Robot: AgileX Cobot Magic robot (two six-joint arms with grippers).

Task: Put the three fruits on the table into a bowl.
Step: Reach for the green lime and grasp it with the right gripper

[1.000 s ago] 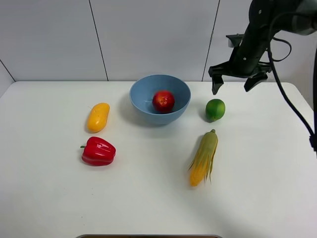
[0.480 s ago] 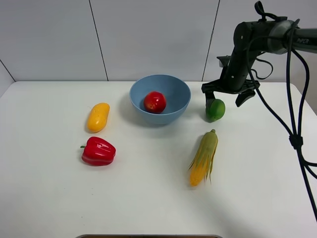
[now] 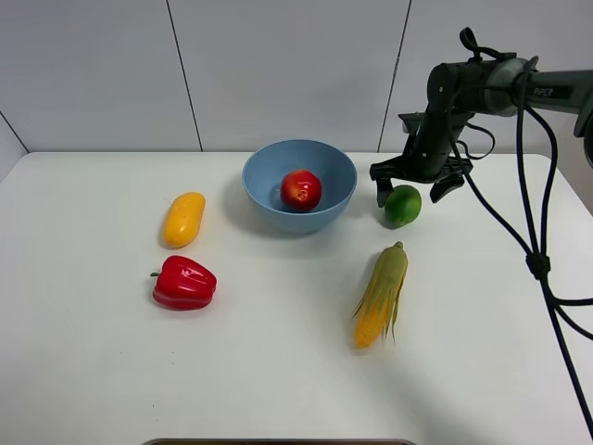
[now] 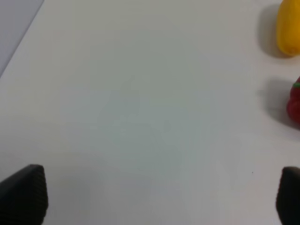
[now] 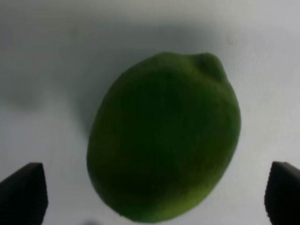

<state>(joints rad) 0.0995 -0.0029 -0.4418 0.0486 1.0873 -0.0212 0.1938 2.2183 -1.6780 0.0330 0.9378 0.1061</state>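
Lime [image 5: 164, 140] on table [image 3: 278, 371], right hand [image 3: 408, 196] wide open around it, not touching

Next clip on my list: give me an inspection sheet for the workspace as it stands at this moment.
Surface: white table, no spills seen.
Job's things: apple inside the blue bowl; lime on the table right of the bowl; mango on the table left of it.
Clutter: red bell pepper and corn cob, both on the table.
Hands: right hand open, its fingers on either side of the lime; left hand open over bare table.
Cables: black cables hang from the right arm over the table's right side.
Surroundings: grey panelled wall; nothing else seen.
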